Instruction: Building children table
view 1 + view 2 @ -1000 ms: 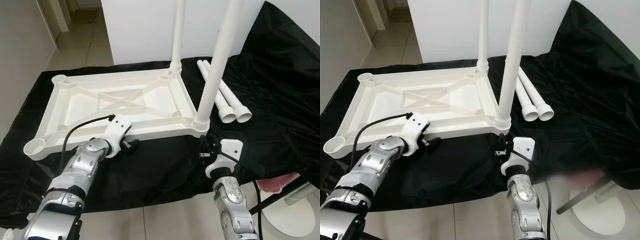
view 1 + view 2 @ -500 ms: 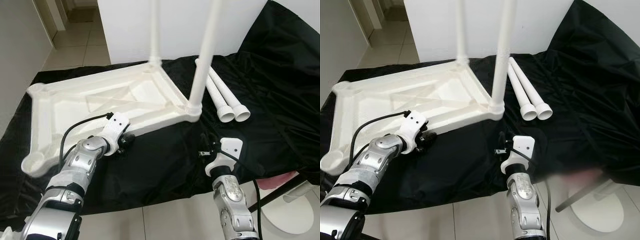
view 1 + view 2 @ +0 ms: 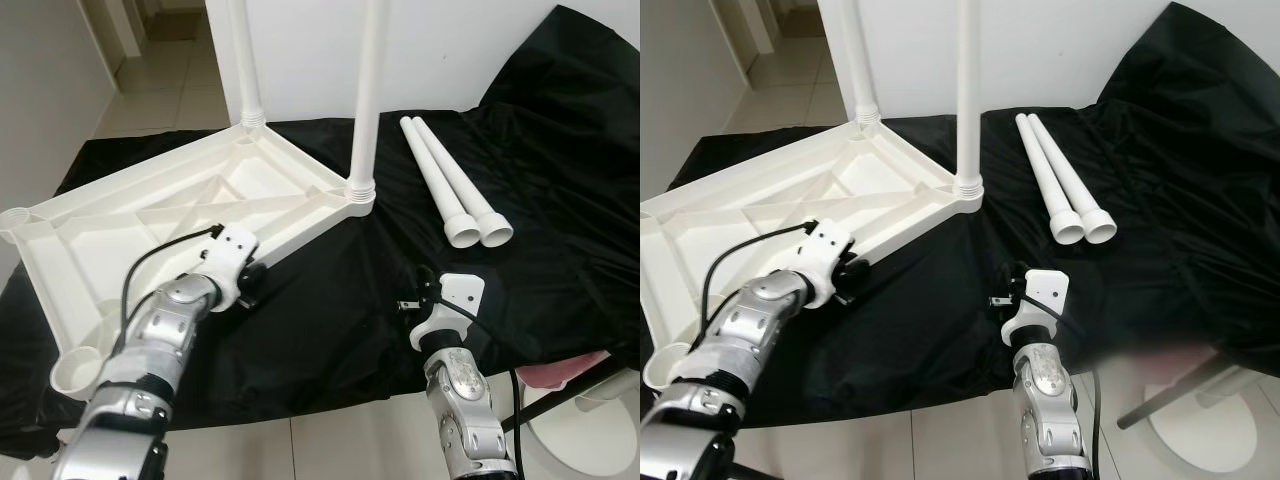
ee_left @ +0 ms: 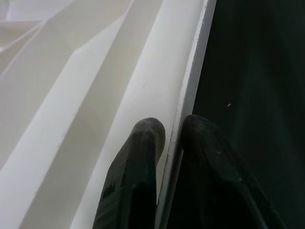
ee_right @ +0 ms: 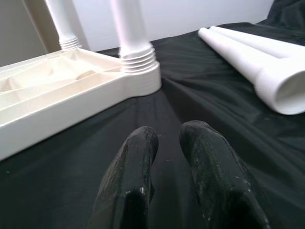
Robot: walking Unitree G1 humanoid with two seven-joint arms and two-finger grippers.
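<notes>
A big black cloth (image 3: pixel 330 330) is covering the low surface, and it is bunching up in folds toward 2 o'clock. The white plastic table top (image 3: pixel 150 215) is lying upside down on the cloth, out toward 10 o'clock, turned at a slant. Two white legs are standing up from its far corners: one leg (image 3: pixel 366 90) at 12 o'clock and the other leg (image 3: pixel 245 60) at 11 o'clock. Two loose white legs (image 3: pixel 450 185) are lying side by side on the cloth at 1 o'clock, touching each other, well apart from the table top.

The left gripper (image 3: pixel 252 283) is sitting at the near edge of the table top, at about 9 o'clock. In the left wrist view its two black fingers (image 4: pixel 138 181) are pinching the thin white rim between them, one on each side.

The right gripper (image 3: pixel 425 287) is hanging over bare black cloth near 5 o'clock, apart from the table top. Its fingers (image 5: pixel 205 176) are close together with a narrow gap and nothing in between.

Behind the cloth a white wall (image 3: pixel 450 40) is standing. Pale floor tiles (image 3: pixel 170 85) are running off toward 11 o'clock, and more tiles (image 3: pixel 330 450) are showing at 6 o'clock.
</notes>
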